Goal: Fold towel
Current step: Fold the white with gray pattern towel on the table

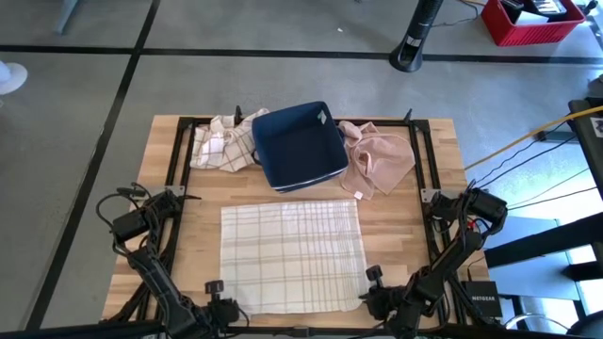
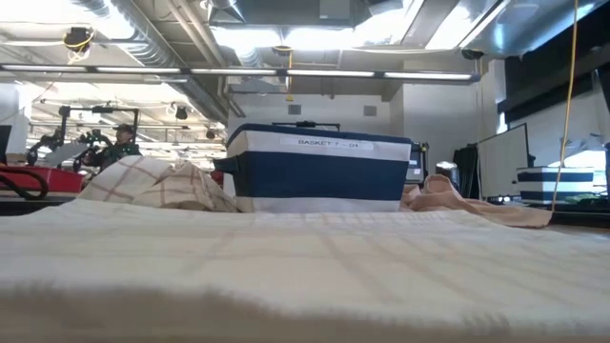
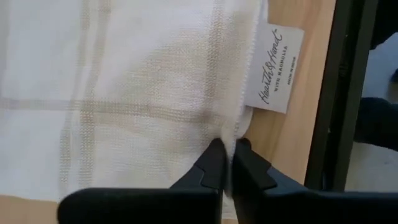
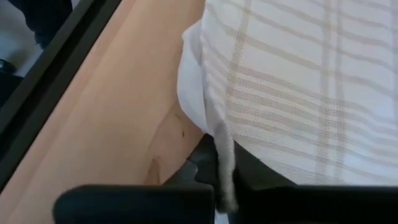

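Note:
A white towel with beige checks [image 1: 292, 254] lies spread flat on the wooden table, and it fills the foreground of the low view [image 2: 305, 272]. My left gripper [image 1: 219, 294] is at the towel's near left corner and shows shut on its hem in the left wrist view [image 3: 227, 163]. My right gripper [image 1: 370, 285] is at the near right corner, shut on the towel's edge in the right wrist view [image 4: 224, 171]. A white maker's label [image 3: 273, 68] sticks out from the hem beside the left fingers. My left gripper pinches the towel's hemmed edge [image 3: 235, 127] between its two fingers, near the near left corner and just short of the label. The rest of the towel lies flat on the table. My right gripper pinches the towel's edge [image 4: 219, 134] between its two fingers at the near right corner. The cloth is slightly raised and folded there, showing a white underside [image 4: 189, 93]; the rest lies on the table.
A navy basket [image 1: 300, 143] stands beyond the towel at the table's far side. A crumpled checked cloth [image 1: 224, 141] lies to its left and a pink cloth [image 1: 382, 158] to its right. A black frame rail [image 1: 179, 155] runs along the table's sides.

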Controlling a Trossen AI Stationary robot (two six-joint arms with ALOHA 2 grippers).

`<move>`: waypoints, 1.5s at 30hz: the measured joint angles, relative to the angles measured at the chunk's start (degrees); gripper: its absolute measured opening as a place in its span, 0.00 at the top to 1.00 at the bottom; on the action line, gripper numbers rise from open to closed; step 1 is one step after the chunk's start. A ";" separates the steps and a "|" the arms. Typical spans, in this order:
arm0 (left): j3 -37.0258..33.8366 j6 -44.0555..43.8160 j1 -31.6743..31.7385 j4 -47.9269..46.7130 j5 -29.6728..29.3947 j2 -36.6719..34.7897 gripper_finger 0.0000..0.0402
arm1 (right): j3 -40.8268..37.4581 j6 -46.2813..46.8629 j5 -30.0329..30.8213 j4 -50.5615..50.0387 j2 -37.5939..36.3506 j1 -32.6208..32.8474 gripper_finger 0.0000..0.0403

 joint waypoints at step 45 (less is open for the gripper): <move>2.00 -13.52 7.37 -35.18 -8.25 -16.59 1.00 | -0.30 9.50 -0.83 -26.57 -21.42 -16.79 1.00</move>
